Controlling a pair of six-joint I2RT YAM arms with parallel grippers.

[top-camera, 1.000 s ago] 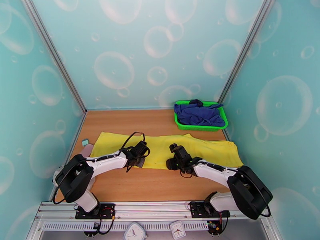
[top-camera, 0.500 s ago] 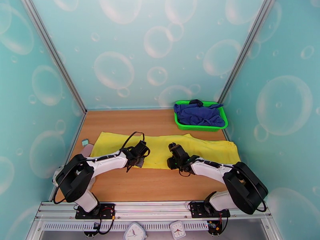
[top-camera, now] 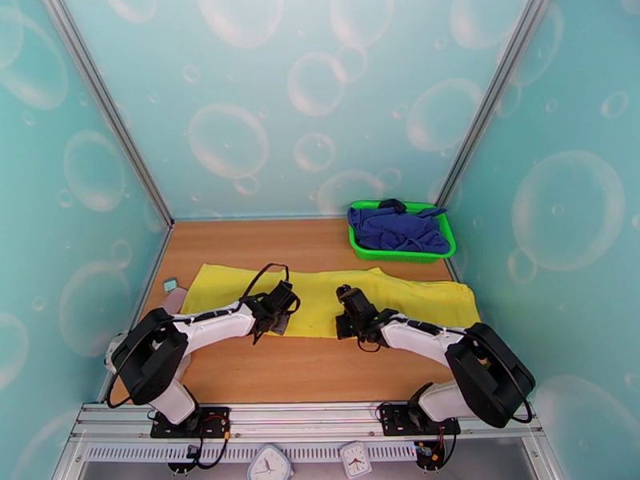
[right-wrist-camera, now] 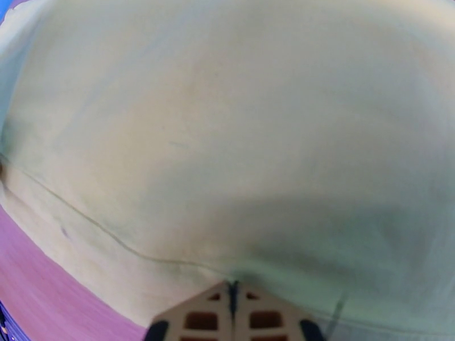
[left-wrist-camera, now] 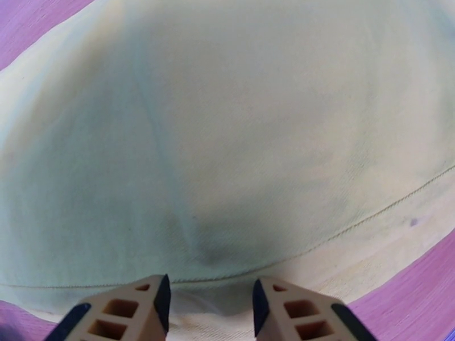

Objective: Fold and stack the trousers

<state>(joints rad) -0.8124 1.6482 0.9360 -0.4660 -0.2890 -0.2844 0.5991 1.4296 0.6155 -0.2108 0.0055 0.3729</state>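
Now R end effector (right-wrist-camera: 232,286) crept left, pinched on trousers (top-camera: 416,298) hem, L end effector (left-wrist-camera: 210,284) fingers apart.

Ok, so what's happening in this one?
Two robot arms are working on the yellow trousers, which lie in a long strip across the table, already folded lengthwise. Both grippers sit low at the garment's near edge. The left gripper has its jaws open over the hem. The right gripper has its jaws closed, apparently pinching the hem. A dark blue garment lies in the green basket at the far right corner.
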